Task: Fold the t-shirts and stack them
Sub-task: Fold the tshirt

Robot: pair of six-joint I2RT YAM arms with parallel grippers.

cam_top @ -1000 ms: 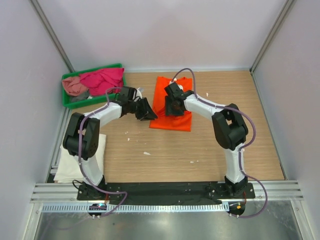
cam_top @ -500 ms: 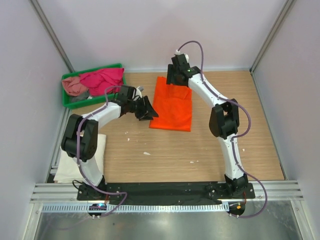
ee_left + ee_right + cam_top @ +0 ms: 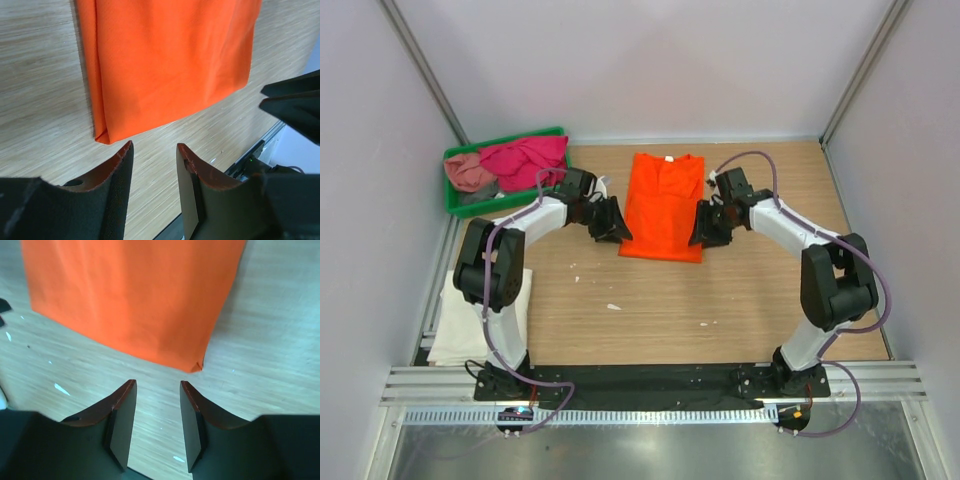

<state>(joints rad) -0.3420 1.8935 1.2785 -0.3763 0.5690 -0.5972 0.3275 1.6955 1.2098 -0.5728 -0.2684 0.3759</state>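
Near left edge of the worktop: a white t-shirt (image 3: 445, 325) lies flat.

Mid-worktop: the orange t-shirt (image 3: 663, 205) lies flat as a long panel, sleeves folded in, collar toward the far edge. The left end effector (image 3: 610, 222) stands just short of its near left corner, and the right end effector (image 3: 705, 225) just short of its near right corner. Both have jaws apart and hold nothing.

Step in hand, as judged: the crosswise fold.
1. Advance each jaw pair over its corner.
2. Capture all layers.
3. Close both together.
4. Lift level and carry toward the collar.

An uneven lift would likely skew the fold.

Far left corner: the green tray (image 3: 505, 139) holds the magenta t-shirt (image 3: 525, 158) and the pink t-shirt (image 3: 468, 172).
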